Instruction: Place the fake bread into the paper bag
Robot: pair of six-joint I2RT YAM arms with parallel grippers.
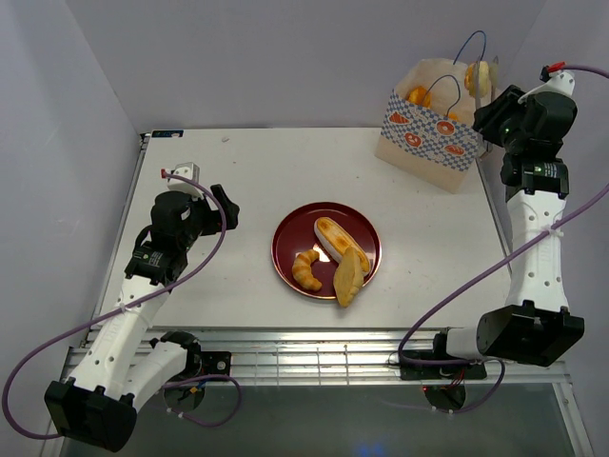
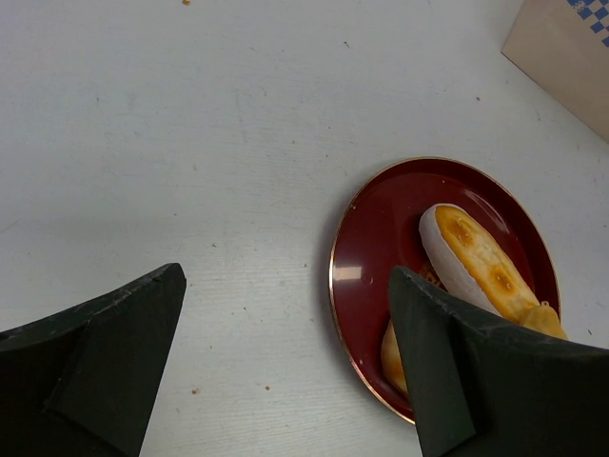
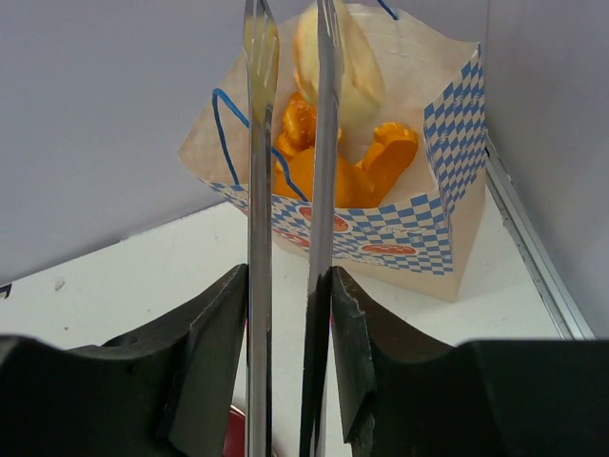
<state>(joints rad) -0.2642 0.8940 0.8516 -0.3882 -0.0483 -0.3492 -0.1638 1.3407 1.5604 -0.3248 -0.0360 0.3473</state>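
Over paper bag [image 1: 428, 133], right gripper [image 3: 288, 305] clamping one pair of metal tongs [image 3: 259, 190], tongs releasing one pale bun [image 3: 362, 76]. Left gripper [image 2: 285, 276] hanging wide apart, empty. Three pieces lying on one red plate [image 1: 290, 233]: croissant [image 1: 306, 269], oval roll [image 1: 340, 241], wedge [image 1: 347, 281] (several orange ones sitting inside bag).

I can read no text, number or brand in any of my views. The cream paper carrier bag [image 1: 428, 133] at the far right of the white table [image 1: 238, 171] is printed only with a blue-and-white checkered band and orange pastry pictures. I find no letters among them, either from above or through the right wrist camera. A small dark strip [image 1: 171, 134] at the table's far left edge is too small to read. Small pale and green marks on the black joints of the left arm [image 1: 145, 259] and right arm [image 1: 542, 171] do not resolve into characters. The thin metal tongs [image 3: 257, 190], close to the right wrist camera, show no legible stamp.
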